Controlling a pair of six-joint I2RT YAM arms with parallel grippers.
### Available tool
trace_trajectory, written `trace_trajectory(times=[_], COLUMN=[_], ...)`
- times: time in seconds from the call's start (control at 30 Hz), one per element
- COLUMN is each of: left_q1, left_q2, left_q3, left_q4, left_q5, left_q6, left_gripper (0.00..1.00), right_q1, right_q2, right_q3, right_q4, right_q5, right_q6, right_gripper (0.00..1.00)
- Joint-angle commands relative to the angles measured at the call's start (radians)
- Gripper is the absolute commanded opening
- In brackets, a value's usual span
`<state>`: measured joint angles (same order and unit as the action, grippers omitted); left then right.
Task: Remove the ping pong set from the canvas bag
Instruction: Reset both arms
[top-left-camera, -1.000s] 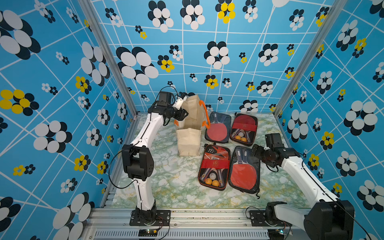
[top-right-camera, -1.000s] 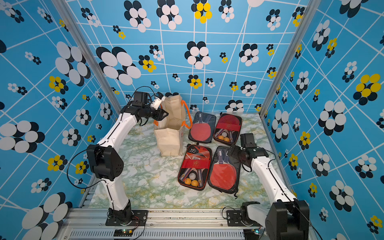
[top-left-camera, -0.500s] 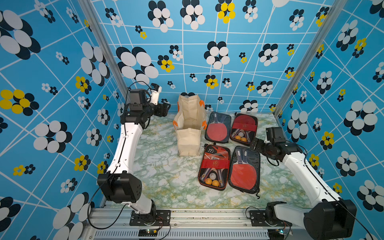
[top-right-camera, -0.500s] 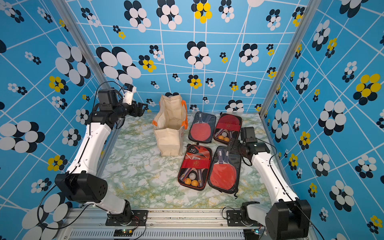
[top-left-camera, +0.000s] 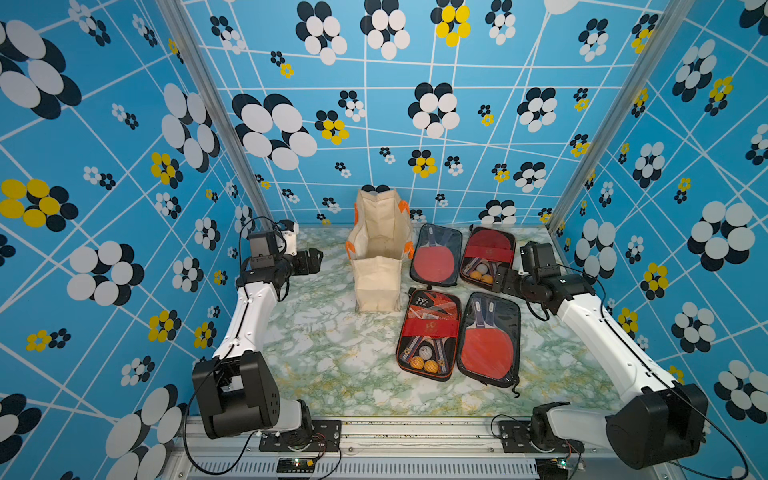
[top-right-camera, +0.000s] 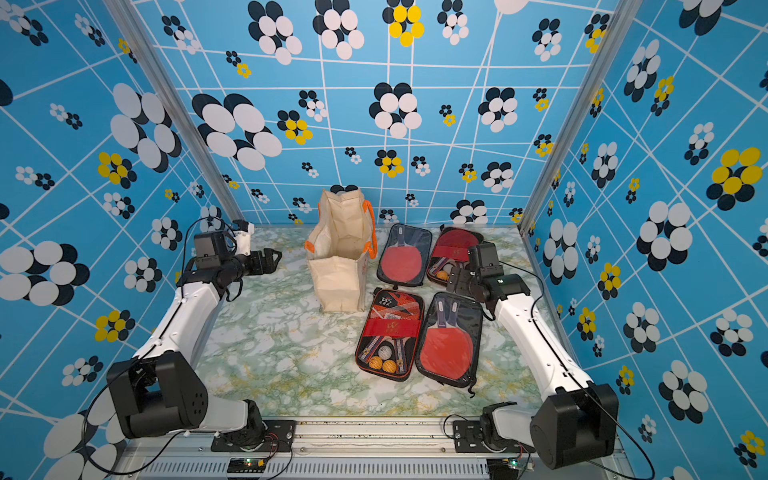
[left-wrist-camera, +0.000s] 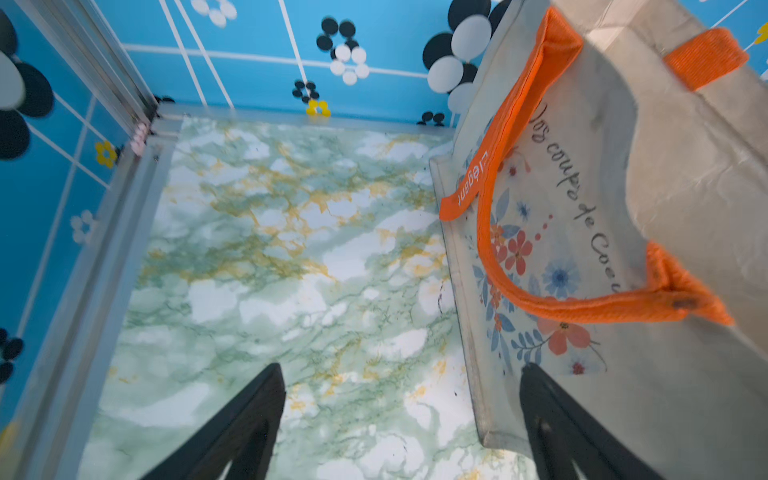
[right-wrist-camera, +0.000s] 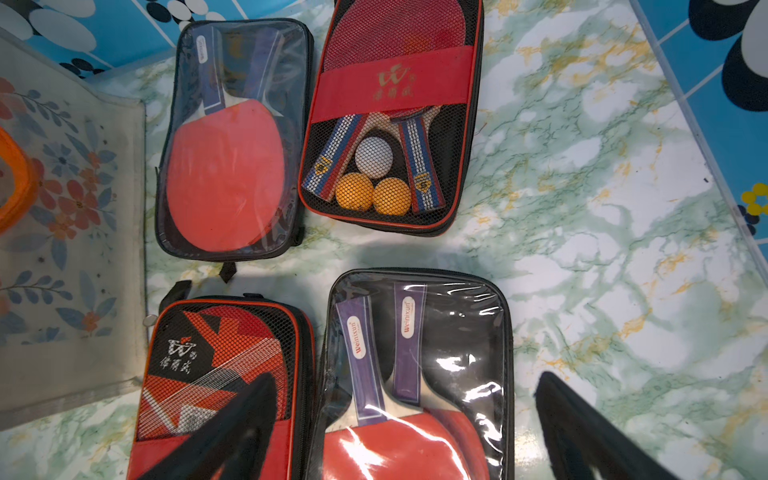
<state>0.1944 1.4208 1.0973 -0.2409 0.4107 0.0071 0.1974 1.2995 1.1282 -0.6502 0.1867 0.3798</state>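
The canvas bag (top-left-camera: 376, 282) (top-right-camera: 338, 286) stands upright at the back middle of the table, its mouth open and its orange handles hanging down. No case shows inside it. Several ping pong sets in zip cases lie to its right: a clear case (top-left-camera: 436, 257), a mesh case with balls (right-wrist-camera: 390, 124), a red-black mesh case (top-left-camera: 430, 332) and another clear case (right-wrist-camera: 415, 374). My left gripper (top-left-camera: 318, 259) (left-wrist-camera: 401, 370) hangs open to the left of the bag, apart from it and holding nothing. My right gripper (top-left-camera: 500, 280) (right-wrist-camera: 407, 378) is open above the cases, holding nothing.
The blue flowered walls (top-left-camera: 415, 124) close the table in on three sides, with metal corner posts (top-left-camera: 232, 166) at the back. The green marbled tabletop (top-left-camera: 332, 353) shows bare in front of the bag and to its left.
My left gripper has let go of the bag's rim, drawn away to the left and come down lower, its jaws wider. The bag now stands alone. The right arm has shifted only slightly.
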Motion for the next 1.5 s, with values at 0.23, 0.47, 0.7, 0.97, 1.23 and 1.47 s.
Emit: trace_trajectory(times=[0.23, 0.47, 0.7, 0.97, 1.23, 1.47], left_q1=[-0.004, -0.051, -0.090, -0.095, -0.095, -0.107], left_q2=[-0.011, 0.021, 0.070, 0.124, 0.106, 0.088], left_q3=[-0.328, -0.447, -0.467, -0.524, -0.617, -0.690], left_q4=[0.438, 0.642, 0.713, 0.840, 0.992, 1.106], left_q5=[0.054, 0.035, 0.015, -0.006, -0.008, -0.069], left_q6=[-0.051, -0.058, -0.022, -0.022, -0.025, -0.027], left_gripper=[1.00, 0.99, 0.99, 1.00, 0.99, 0.99], right_q1=[0.009, 0.008, 0.008, 0.004, -0.007, -0.031], right_q2=[0.033, 0.051, 0.113, 0.149, 0.202, 0.203], right_q3=[-0.111, -0.233, -0.332, -0.509, -0.595, -0.675], right_q4=[0.222, 0.454, 0.644, 1.002, 1.262, 1.423], right_q5=[0.163, 0.255, 0.286, 0.315, 0.269, 0.199], right_q6=[-0.140, -0.219, -0.321, -0.422, -0.462, -0.442], right_gripper=[0.99, 0.99, 0.99, 0.99, 0.99, 0.99])
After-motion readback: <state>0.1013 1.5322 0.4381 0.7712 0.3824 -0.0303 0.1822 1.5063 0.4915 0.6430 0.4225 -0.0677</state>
